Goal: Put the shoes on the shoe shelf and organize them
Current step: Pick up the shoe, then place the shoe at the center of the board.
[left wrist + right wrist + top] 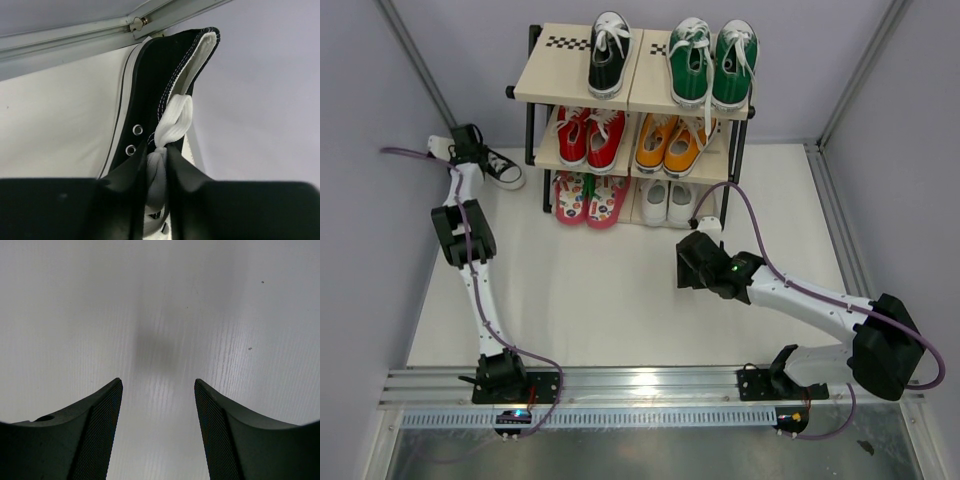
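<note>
Left jaws pinch 1 black sneaker [150, 85] by tongue and laces, on the counter [620, 300] left of the shelf [548, 85]. That grip likely suits dragging it out of the back corner. Right jaws spread, empty, above the counter.

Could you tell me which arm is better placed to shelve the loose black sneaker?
Left: the left gripper grips the black sneaker beside the shelf; the right gripper hangs open over the table.

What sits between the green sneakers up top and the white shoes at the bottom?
The orange sneakers, directly between them; the top external view shows it.
</note>
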`<state>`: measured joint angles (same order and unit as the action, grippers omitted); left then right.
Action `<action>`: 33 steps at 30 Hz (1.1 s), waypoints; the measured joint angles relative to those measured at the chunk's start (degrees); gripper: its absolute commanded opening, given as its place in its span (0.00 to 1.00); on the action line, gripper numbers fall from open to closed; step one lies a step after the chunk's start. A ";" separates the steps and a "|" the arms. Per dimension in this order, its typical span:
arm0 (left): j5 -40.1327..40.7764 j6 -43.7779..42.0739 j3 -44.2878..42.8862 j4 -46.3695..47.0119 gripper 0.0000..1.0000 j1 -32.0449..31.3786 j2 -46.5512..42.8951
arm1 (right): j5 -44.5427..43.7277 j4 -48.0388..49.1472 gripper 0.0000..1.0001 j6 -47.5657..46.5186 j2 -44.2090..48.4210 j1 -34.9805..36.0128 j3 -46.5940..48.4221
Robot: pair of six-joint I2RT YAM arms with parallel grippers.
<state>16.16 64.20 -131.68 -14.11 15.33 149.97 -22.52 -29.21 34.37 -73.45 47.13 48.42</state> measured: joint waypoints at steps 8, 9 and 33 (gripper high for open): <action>-2.21 -2.95 -0.09 -1.07 0.00 0.28 -0.22 | 0.02 0.04 0.64 -0.02 0.00 0.00 0.00; -2.49 -3.10 0.09 -1.49 0.00 0.28 -0.55 | 0.04 0.09 0.64 -0.02 0.00 0.00 0.00; 17.90 12.11 76.50 -14.91 0.00 -14.40 -80.89 | 1.92 3.61 0.64 -0.46 9.46 -0.07 -7.43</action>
<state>34.06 76.31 -55.18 -29.02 0.93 69.08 -20.60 -25.61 33.91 -63.99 47.07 40.99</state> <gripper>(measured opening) 0.166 0.639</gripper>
